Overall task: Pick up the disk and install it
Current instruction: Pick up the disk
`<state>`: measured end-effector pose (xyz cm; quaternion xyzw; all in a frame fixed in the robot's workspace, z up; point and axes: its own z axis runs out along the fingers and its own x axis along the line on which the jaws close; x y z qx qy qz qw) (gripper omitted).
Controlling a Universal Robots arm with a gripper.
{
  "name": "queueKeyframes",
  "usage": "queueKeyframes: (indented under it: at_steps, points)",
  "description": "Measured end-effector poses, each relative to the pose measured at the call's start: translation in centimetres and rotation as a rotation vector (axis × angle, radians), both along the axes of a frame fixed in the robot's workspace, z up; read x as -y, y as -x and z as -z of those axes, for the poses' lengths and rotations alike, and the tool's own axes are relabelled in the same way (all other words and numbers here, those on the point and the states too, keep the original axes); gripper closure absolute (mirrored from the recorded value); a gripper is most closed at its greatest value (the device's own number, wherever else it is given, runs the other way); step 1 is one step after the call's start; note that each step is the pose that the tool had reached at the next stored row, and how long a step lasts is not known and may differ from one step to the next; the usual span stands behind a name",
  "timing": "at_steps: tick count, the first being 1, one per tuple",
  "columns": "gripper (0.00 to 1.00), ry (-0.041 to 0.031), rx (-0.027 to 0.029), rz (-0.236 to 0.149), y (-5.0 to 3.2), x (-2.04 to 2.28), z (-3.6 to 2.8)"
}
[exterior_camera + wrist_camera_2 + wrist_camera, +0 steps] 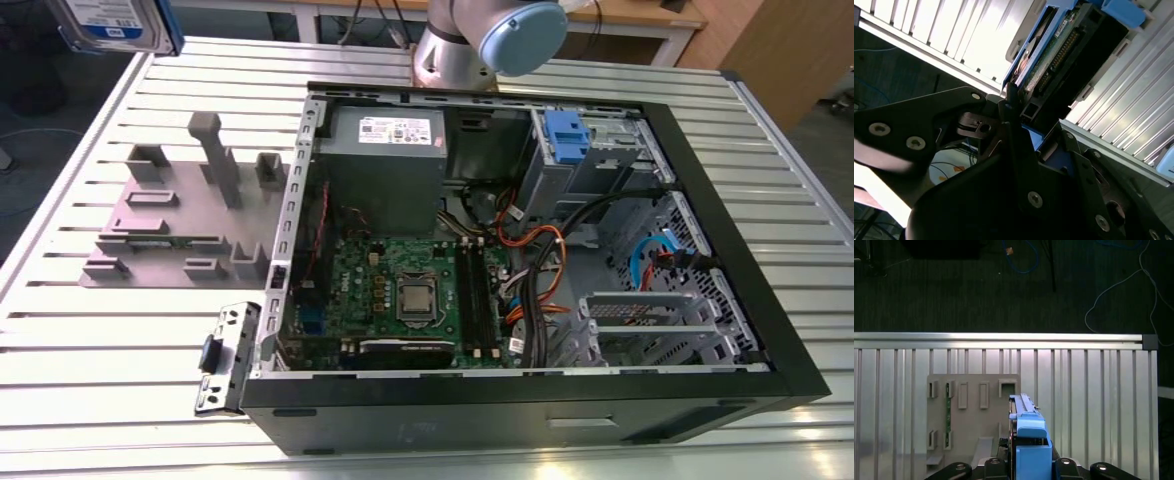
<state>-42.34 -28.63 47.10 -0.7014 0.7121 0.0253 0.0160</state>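
Observation:
The disk, a silver drive with a white-and-blue label in a blue bracket, hangs in the air at the exterior view's far upper left, above the table's corner. My gripper is shut on it. The second wrist view shows the disk's green circuit-board side and blue frame between the black fingers. In the first wrist view the disk stands edge-on in the gripper, over the grey holder plate.
An open computer case lies on the slatted metal table, with a grey power-supply box, a motherboard and a drive cage with a blue latch. The grey holder plate and a loose metal bracket lie beside it.

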Motion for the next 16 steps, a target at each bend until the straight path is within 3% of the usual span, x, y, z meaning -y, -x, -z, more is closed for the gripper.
queueKeyframes:
  at_steps: [16]
  points:
    - [0.64, -0.0017, 0.0, 0.0, 0.0, 0.0, -1.06]
